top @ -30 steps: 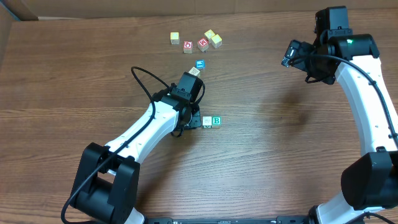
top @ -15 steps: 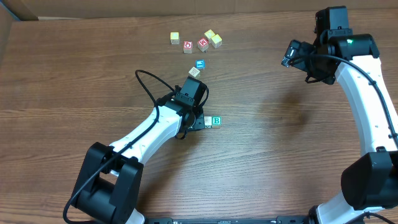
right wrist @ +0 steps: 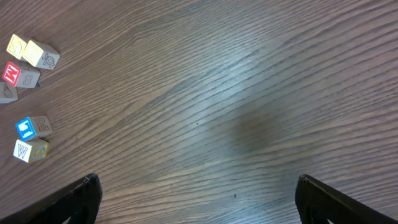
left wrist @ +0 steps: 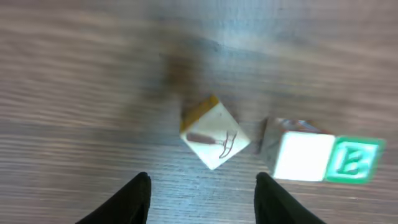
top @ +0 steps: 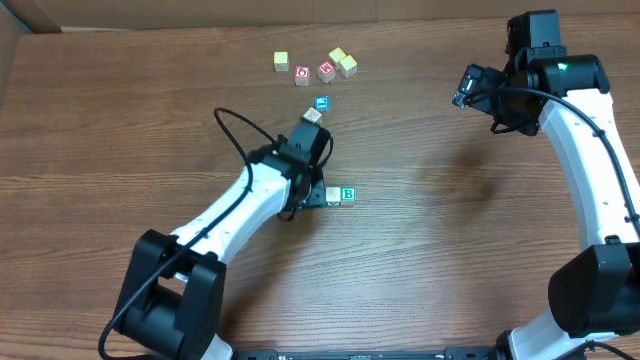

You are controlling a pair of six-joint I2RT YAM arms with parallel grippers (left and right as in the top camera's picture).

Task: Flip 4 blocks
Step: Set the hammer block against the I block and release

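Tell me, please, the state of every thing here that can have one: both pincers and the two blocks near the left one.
Left pincer: open, holding nothing.
Right pincer: open wide, empty.
Marked block: lying free, not gripped, turned cornerwise.
B block: lying flat, green B showing, untouched.

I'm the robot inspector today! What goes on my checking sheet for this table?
Surface: wooden table, no spills seen.
Job's things: marked block beyond the left claw's tips, untouched; B block beside it.
Clutter: blue-printed cube, red-printed cubes, far side.
Claws: left claw open; right claw open, empty.
Cables: black cable loops over the table.
Surroundings: tan board behind the table.
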